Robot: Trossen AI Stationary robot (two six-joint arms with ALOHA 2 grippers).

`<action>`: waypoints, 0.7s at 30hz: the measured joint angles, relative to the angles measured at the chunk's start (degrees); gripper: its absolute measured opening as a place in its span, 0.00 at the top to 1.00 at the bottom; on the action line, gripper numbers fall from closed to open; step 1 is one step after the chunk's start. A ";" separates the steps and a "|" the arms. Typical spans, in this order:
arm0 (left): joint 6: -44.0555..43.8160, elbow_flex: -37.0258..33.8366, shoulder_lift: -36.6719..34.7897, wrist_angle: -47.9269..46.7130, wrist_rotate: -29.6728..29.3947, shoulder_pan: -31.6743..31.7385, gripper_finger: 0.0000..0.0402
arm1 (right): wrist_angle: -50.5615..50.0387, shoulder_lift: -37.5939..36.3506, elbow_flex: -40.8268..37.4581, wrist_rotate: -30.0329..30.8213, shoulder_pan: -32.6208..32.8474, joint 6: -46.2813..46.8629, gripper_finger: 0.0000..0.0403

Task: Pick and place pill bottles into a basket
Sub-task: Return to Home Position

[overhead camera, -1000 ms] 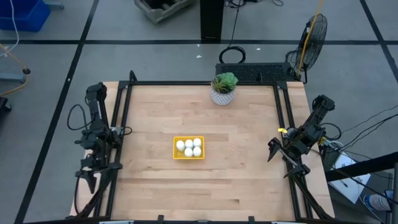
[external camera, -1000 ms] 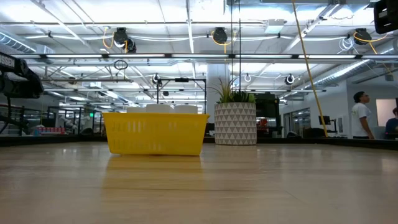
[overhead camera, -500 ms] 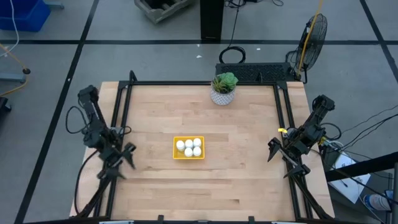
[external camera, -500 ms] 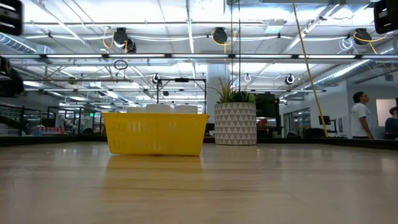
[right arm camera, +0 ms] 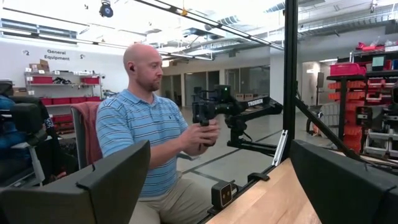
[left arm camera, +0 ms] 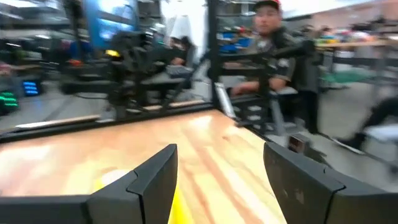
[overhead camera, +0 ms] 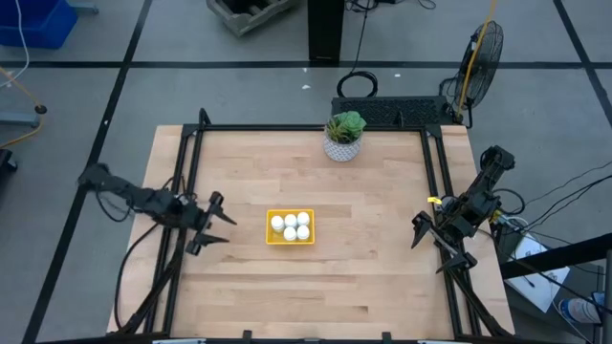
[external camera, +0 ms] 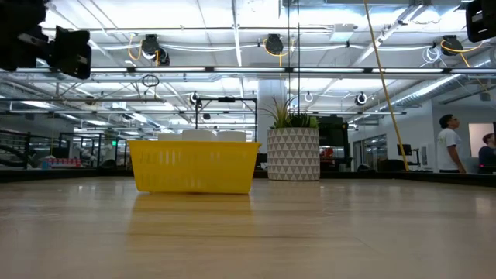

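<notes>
Pill bottles (overhead camera: 292, 225) fill the basket (overhead camera: 271, 238), left gripper (overhead camera: 218, 225) near it, right gripper (overhead camera: 428, 245) at the table (overhead camera: 363, 277) edge (both with fingers spread).

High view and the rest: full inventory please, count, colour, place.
pill bottles: five, white, all inside the basket
basket: one, bright yellow, middle of the table
table: one, light wood, dark frame around it
plant pot: one, white patterned with a green plant, far edge of the table
fan: one, dark, on the floor past the far right corner
blue bin: one, on the floor, far left
seated person: one, blue striped shirt, beyond the table in the right wrist view
left gripper: open, empty, over the table's left side, facing the basket
right gripper: open, empty, at the table's right edge
</notes>
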 joint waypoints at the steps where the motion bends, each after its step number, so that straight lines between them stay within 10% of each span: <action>1: -0.10 0.00 0.02 -0.61 4.28 2.65 0.40 | 0.00 0.00 0.00 0.00 0.00 0.00 0.06; 8: -1.55 0.00 0.00 -2.43 28.99 14.95 0.40 | 0.00 -0.02 0.00 0.00 0.00 0.00 0.06; 13: -1.68 0.04 -1.34 -2.84 27.71 20.90 0.40 | 0.00 0.00 0.00 0.00 0.00 0.00 0.06; 21: -8.67 0.04 -1.95 -1.51 9.18 24.98 0.40 | 0.00 0.00 -0.02 0.00 0.00 0.00 0.06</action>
